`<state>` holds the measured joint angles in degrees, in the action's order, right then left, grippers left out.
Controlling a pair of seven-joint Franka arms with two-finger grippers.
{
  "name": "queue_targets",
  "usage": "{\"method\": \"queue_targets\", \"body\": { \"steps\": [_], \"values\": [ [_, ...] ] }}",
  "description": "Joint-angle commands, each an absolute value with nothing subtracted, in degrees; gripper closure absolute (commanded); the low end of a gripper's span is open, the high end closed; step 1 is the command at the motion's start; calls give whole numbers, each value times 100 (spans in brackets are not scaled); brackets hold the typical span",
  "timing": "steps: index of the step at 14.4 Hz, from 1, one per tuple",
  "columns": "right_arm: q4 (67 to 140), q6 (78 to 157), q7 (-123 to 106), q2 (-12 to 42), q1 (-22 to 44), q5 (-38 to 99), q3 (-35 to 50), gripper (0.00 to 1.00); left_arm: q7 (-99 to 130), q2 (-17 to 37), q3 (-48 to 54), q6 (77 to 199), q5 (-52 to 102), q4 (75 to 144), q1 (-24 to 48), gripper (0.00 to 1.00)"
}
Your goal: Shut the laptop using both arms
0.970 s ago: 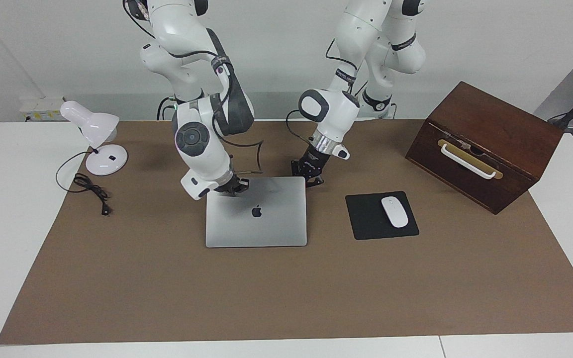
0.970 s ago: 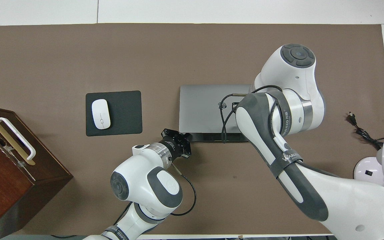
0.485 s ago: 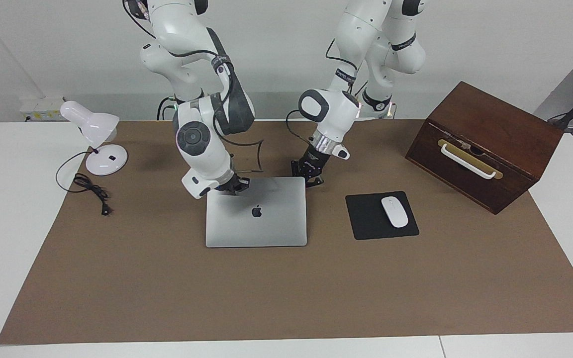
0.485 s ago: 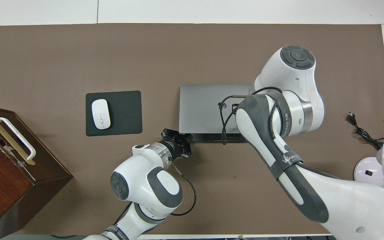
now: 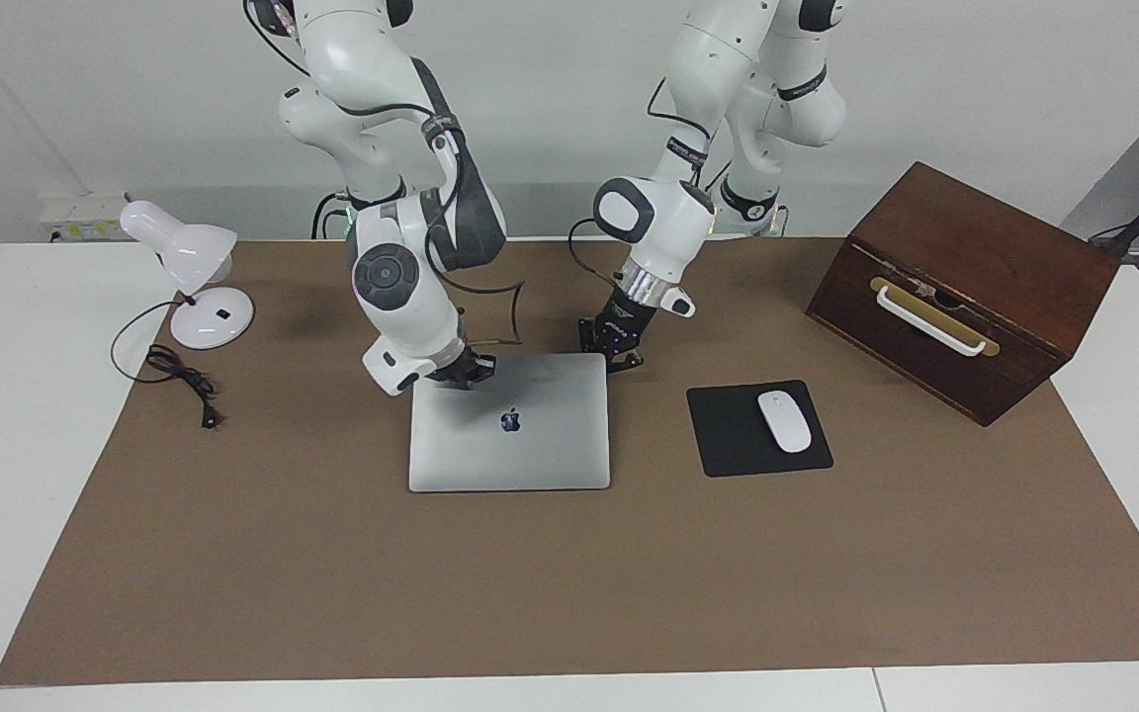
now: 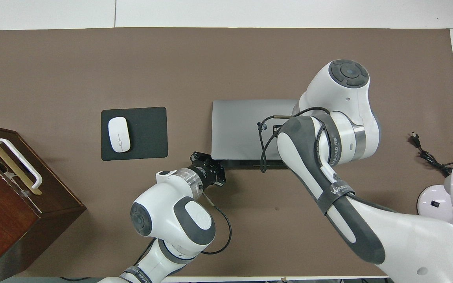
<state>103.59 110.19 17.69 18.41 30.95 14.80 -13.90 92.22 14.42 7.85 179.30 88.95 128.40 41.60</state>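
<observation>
Nearest the robots: left gripper [image 5: 621,358], fingertips together and gripping nothing, at the corner of the laptop [image 5: 520,445] toward the left arm's end; no telling whether touching the lid. Right gripper [image 5: 466,373], likewise closed and empty, above the lid's other near corner. Laptop mid-mat, beside the mouse pad [image 5: 728,435], lid low, with a dark strip under its near edge from overhead, so probably not quite shut. Hinge judged to run along the edge farthest from the robots.

Handling, as a judgement: thin, rigid metal shell, smooth and slippery under hard fingertips, fairly heavy, with fragile glass inside. No pinching. Better to press with closed tips on both near corners, evenly and slowly, to avoid twisting the lid or skidding the machine along the mat.
</observation>
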Motion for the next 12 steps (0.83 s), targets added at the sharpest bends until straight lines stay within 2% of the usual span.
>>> {"method": "queue_targets", "body": {
  "steps": [1, 12],
  "values": [
    [10626, 11162, 1564, 1661, 3120, 1608, -1415, 100, 9246, 1573, 712, 18070, 9009, 12858, 4289, 100],
    [10670, 11162, 1564, 1635, 3129, 1608, -1415, 100, 9246, 1485, 712, 18088, 9009, 13087, 4289, 100]
  ]
}}
